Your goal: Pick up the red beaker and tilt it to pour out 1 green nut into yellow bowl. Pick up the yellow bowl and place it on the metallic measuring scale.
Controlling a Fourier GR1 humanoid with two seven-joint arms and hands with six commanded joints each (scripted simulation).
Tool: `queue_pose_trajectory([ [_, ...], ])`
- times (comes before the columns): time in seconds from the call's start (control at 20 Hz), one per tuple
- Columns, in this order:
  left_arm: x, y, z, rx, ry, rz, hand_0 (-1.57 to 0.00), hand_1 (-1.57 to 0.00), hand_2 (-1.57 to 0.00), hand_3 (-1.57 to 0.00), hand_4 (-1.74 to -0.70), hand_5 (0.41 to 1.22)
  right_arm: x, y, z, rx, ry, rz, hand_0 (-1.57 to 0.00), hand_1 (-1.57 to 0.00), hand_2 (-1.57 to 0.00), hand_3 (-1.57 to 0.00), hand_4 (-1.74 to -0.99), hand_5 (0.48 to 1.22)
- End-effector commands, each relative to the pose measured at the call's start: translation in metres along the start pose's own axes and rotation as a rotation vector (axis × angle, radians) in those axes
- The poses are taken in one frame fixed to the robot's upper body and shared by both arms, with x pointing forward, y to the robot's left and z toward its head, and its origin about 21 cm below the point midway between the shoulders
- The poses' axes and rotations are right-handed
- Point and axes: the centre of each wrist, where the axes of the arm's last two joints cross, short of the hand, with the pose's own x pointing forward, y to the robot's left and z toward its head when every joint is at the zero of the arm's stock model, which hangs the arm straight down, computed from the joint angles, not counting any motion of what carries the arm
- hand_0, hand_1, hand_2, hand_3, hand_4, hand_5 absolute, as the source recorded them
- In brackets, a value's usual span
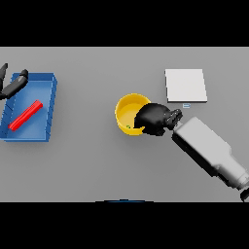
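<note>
Right hand (154,119) at frame centre, fingers curled over right rim of yellow bowl (127,111) — looks like grip for lift toward metallic scale (185,85), just upper right. Green nut (128,127) already inside bowl, so pour step seems done. Red beaker (26,115) lying on its side in blue tray (52,95), far left of counter (97,160). Left hand (13,85) idle at tray's upper-left corner, fingers relaxed. Small mark below scale — unreadable, no other writing.

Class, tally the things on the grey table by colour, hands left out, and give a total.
Blue: 1, the tray
Red: 1, the red beaker lying in the tray
Yellow: 1, the yellow bowl
Green: 1, the green nut in the bowl
White-grey: 1, the metallic measuring scale
Total: 5
</note>
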Motion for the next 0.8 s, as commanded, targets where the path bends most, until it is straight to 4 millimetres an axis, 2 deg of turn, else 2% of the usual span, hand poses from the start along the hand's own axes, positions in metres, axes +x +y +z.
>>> queue_pose_trajectory([
  [0.0,0.001,-0.002,0.001,-0.005,0.006,0.002,0.0,0.0,0.0,0.0,-0.72,0.695,0.0,0.0,0.002,-0.006,0.004,-0.004,-1.53,-1.53,-1.33,-1.32,-1.727,1.211],
  [0.15,-0.002,0.0,0.003,-0.002,0.011,0.004,0.0,0.0,0.0,0.0,-0.72,0.694,-0.002,-0.014,0.013,-0.021,0.032,-0.033,-1.55,-1.55,-1.34,-1.32,-1.734,1.216],
  [0.25,-0.004,0.0,0.001,-0.004,0.011,-0.001,0.0,0.0,0.0,0.0,-0.72,0.693,-0.003,-0.026,0.024,-0.049,0.043,-0.034,-1.56,-1.56,-1.41,-1.25,-1.737,1.218],
  [0.4,-0.003,-0.002,0.003,-0.006,0.002,-0.01,0.0,0.0,0.0,0.0,-0.72,0.686,-0.013,-0.039,0.042,-0.093,0.094,-0.017,-1.56,-1.56,-1.43,-1.19,-1.739,1.219],
  [0.65,0.005,0.0,0.005,0.001,0.005,-0.007,0.0,0.0,0.0,0.0,-0.72,0.688,-0.022,-0.049,0.051,-0.132,0.157,-0.02,-1.56,-1.57,-1.52,-1.16,-1.74,1.22],
  [0.75,0.005,-0.001,0.006,-0.008,0.003,-0.005,0.0,0.0,0.0,0.0,-0.72,0.698,-0.033,-0.054,0.058,-0.148,0.194,-0.014,-1.56,-1.57,-1.51,-1.15,-1.741,1.22],
])
